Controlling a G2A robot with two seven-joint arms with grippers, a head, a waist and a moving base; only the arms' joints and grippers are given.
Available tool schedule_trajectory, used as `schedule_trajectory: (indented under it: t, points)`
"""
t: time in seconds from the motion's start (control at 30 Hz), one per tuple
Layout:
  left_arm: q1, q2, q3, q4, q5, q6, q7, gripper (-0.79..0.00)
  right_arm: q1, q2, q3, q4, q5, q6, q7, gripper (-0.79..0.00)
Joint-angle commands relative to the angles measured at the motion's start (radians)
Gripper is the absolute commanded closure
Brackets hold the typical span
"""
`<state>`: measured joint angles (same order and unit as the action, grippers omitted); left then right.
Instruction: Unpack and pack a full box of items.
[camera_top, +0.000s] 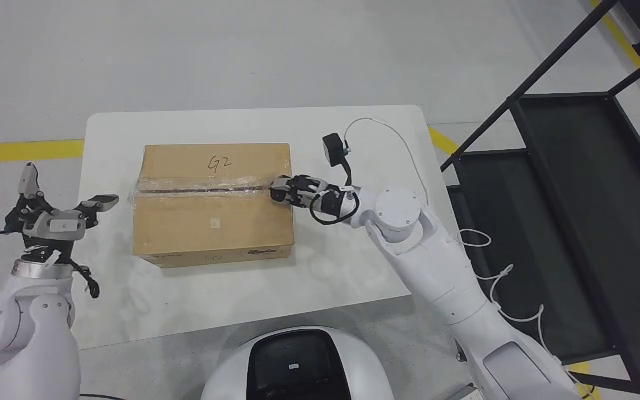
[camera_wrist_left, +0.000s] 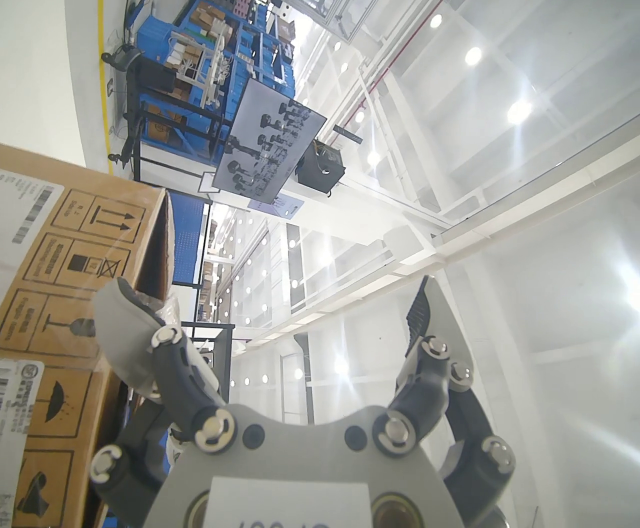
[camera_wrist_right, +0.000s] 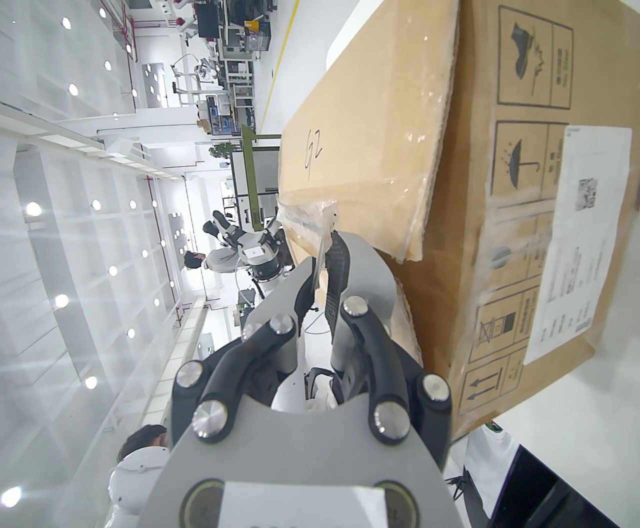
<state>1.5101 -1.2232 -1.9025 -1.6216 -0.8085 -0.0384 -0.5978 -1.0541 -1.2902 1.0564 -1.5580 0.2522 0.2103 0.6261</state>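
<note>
My right pincer (camera_wrist_right: 326, 260) pinches crinkled clear tape (camera_wrist_right: 311, 220) on the seam of the rectangular cardboard box (camera_top: 215, 225); my left pincer (camera_wrist_left: 270, 300) gapes wide, empty, beside it.

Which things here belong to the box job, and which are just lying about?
Job: cardboard box; tape on its seam, end pinched in the right gripper; open left gripper beside the box.
Lying about: black rack beside the table.

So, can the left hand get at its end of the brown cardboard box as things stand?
Probably yes: the left hand is open just beside that end of the brown cardboard box, nothing between; the right hand pinches clear tape opposite.
</note>
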Motion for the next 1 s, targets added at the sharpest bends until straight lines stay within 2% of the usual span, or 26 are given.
schedule_trajectory:
  t: [0.0, 0.5, 0.97]
  points:
    - [-0.007, -0.001, 0.009, 0.006, 0.015, -0.023, 0.022, -0.785, -0.002, 0.001, 0.002, -0.003, -0.002, 0.002, -0.003, 0.0]
    - [-0.037, -0.006, 0.099, 0.034, 0.103, -0.084, 0.071, -0.785, 0.005, -0.002, -0.004, 0.006, 0.014, -0.076, 0.028, 0.0]
    - [-0.008, -0.007, 0.11, -0.011, 0.099, -0.1, 0.063, -0.785, -0.005, 0.001, 0.015, -0.018, 0.016, -0.144, 0.043, 0.0]
